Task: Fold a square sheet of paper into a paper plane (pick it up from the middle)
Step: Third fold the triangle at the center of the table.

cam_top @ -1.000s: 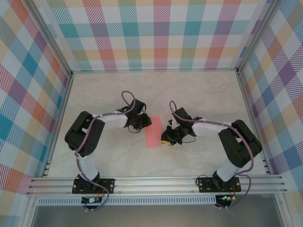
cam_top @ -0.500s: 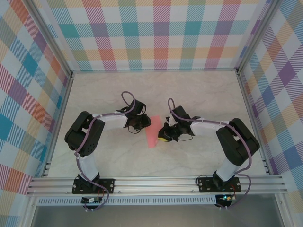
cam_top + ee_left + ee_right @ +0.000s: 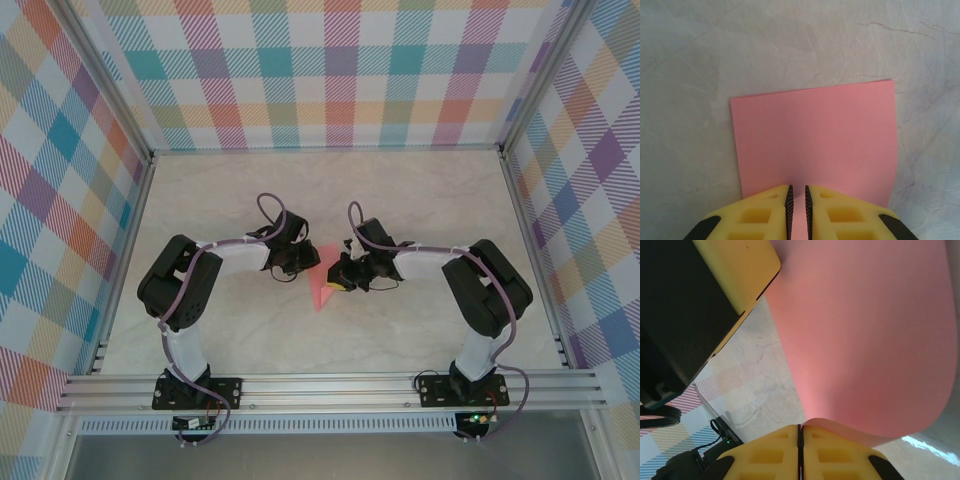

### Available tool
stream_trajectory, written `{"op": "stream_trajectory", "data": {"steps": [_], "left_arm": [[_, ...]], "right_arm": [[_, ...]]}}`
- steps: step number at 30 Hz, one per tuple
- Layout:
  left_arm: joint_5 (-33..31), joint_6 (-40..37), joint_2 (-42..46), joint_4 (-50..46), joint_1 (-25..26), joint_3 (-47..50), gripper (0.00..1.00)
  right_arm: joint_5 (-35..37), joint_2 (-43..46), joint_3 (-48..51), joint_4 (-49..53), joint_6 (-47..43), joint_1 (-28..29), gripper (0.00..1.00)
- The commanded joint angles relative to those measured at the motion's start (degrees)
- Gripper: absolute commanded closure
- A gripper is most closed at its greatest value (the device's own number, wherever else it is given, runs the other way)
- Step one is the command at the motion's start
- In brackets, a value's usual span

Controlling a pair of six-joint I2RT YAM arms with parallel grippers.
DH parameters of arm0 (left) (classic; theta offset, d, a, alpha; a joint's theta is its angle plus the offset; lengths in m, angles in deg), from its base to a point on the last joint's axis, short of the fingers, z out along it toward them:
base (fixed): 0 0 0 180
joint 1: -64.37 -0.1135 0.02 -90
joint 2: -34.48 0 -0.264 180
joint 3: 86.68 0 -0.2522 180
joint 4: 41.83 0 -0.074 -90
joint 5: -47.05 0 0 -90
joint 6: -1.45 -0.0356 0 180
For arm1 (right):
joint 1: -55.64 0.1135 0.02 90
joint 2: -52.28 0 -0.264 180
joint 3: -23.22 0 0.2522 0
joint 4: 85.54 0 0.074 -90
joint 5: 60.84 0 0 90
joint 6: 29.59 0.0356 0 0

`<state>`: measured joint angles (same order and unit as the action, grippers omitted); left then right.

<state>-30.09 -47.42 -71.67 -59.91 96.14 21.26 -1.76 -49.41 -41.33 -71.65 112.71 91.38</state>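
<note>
The square sheet of paper (image 3: pixel 322 286) is salmon pink and lies mid-table between the two arms, seen from above as a narrow wedge. In the left wrist view the sheet (image 3: pixel 815 140) rests flat on the marble. My left gripper (image 3: pixel 798 192) sits on its left part, jaws a narrow slit apart with nothing pinched between them. My right gripper (image 3: pixel 800 429) is shut on one edge of the paper (image 3: pixel 865 330), which curls up and over in a smooth bend toward the left gripper (image 3: pixel 735 275). From above, the left gripper (image 3: pixel 303 265) and the right gripper (image 3: pixel 338 285) stand close together over the sheet.
The marble tabletop (image 3: pixel 420 200) is bounded by plaid walls (image 3: pixel 330 70) at the back and both sides. An aluminium rail (image 3: pixel 330 385) carries both arm bases along the near edge.
My right gripper has moved left toward the left gripper, carrying the paper's right edge up and over. From above the sheet has narrowed from a strip to a wedge. The left arm stayed put.
</note>
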Motion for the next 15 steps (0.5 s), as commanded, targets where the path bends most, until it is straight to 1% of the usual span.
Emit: {"op": "stream_trajectory", "data": {"steps": [1, 15], "left_arm": [[-0.1, 0.2, -1.4, -1.0, -0.5, 1.3, 0.83], [0.4, 0.0, -1.6, -1.1, -0.5, 1.2, 0.83]], "right_arm": [[-0.6, -1.4, -1.3, -2.5, 0.2, 0.4, 0.91], [-3.3, -6.2, -4.9, -2.6, -3.0, 0.4, 0.9]]}}
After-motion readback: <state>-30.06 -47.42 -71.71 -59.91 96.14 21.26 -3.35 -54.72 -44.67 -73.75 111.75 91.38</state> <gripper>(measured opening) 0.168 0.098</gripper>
